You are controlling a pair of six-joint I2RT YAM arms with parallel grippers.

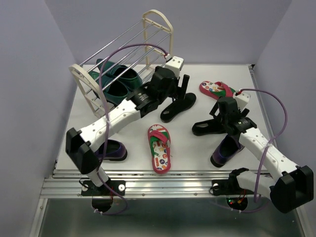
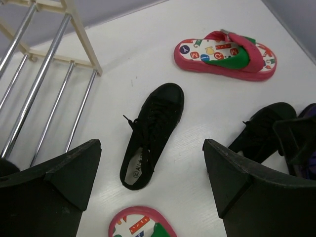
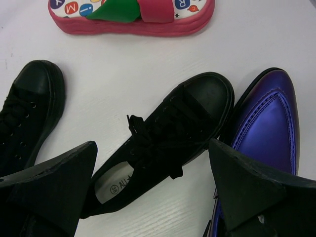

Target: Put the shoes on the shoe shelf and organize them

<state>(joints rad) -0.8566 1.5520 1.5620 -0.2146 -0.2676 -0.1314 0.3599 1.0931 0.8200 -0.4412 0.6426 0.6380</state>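
Left gripper [image 2: 150, 148] and right gripper [image 3: 152, 144] gape empty over black sneakers [image 2: 157, 118] [image 3: 173, 126] whose insoles read "ALL".

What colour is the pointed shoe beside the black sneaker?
The pointed shoe is glossy purple-blue; right wrist view shows it best.

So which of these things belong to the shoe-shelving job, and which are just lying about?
Part of the job:
shoe shelf
dark green shoes, already on the shelf
black lace-up shoes
red flip-flops
purple loafers

Just lying about:
nothing loose in view; the only other thing is the table itself
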